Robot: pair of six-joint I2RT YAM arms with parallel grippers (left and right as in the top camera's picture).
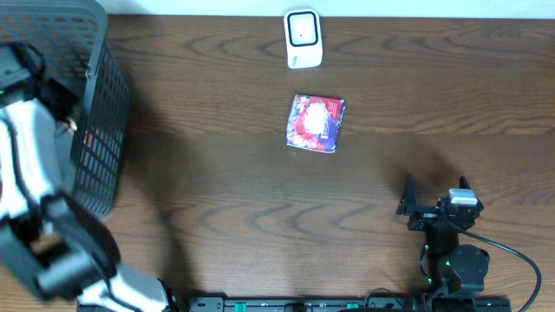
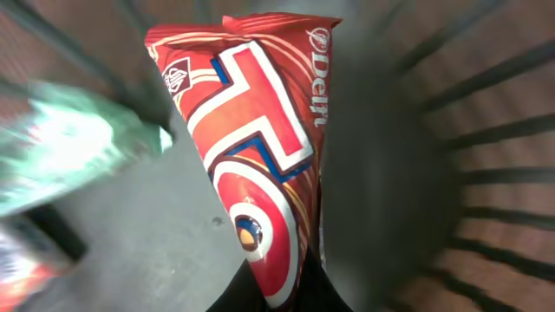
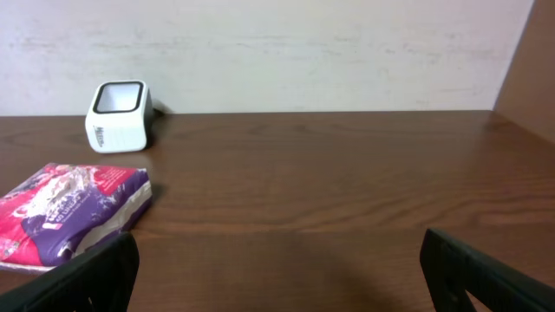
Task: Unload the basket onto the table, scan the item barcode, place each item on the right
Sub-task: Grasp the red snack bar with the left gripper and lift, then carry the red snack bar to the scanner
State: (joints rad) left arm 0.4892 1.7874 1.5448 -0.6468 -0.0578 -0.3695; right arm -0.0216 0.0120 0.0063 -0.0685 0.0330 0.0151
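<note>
Red snack packet [image 2: 260, 156] clamped in my left gripper [image 2: 279, 293], inside the basket [image 1: 100, 130].
My left arm [image 1: 26, 165] bends down into the basket at the table's [image 1: 217, 199] left edge; my right gripper [image 3: 282, 286] is raised at the near right, jaws wide apart, facing the white scanner [image 3: 120, 115] and a purple packet [image 3: 74, 212].

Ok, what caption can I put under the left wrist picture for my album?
Left gripper pinching one end of a red snack packet inside the black basket.
</note>
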